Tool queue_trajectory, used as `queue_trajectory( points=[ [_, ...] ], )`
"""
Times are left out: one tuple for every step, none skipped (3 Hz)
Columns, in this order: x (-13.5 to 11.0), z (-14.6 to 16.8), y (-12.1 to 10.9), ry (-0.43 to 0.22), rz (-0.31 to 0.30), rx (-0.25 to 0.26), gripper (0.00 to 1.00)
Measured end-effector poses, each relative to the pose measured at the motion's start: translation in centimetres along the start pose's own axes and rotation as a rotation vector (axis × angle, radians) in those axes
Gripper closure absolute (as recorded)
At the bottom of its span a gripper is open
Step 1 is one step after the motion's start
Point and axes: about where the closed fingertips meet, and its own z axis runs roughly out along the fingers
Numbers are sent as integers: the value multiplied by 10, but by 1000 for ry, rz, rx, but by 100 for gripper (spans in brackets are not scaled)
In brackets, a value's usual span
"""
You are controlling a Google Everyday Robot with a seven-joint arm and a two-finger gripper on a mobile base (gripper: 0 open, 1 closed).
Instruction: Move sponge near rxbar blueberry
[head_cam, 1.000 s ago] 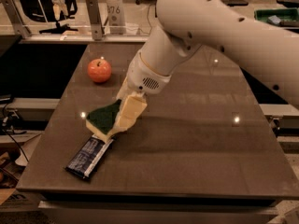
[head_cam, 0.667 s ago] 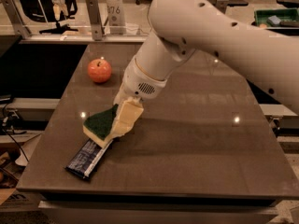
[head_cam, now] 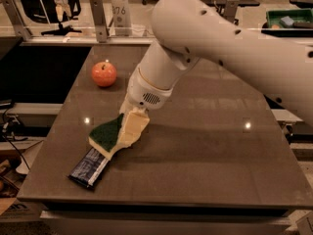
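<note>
The sponge (head_cam: 106, 131), dark green on top with a pale yellow body, is at the front left of the brown table (head_cam: 210, 151). My gripper (head_cam: 128, 130) comes down from the big white arm and is opening at the sponge's right side. One cream finger covers that side. The rxbar blueberry (head_cam: 89, 167), a dark blue wrapper with a white patch, lies flat near the front left edge. Its upper end sits just under the sponge's lower corner. I cannot tell whether the sponge rests on the table or hangs just above it.
A red-orange apple (head_cam: 104, 74) stands at the back left of the table. The table's front and left edges are close to the bar. A green bin (head_cam: 288, 18) sits off the table at the back right. Metal posts (head_cam: 98, 18) stand behind the table.
My gripper and the sponge have moved a little left and down toward the bar's upper end. The bar and the apple have stayed in place.
</note>
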Motion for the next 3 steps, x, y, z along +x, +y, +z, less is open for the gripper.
queue_trajectory(
  points=[
    [6,-4,-4,2,2,11,16],
    [11,-14,-10,-15,-5,45,0],
    [11,-14,-10,-15,-5,45,0]
  ],
)
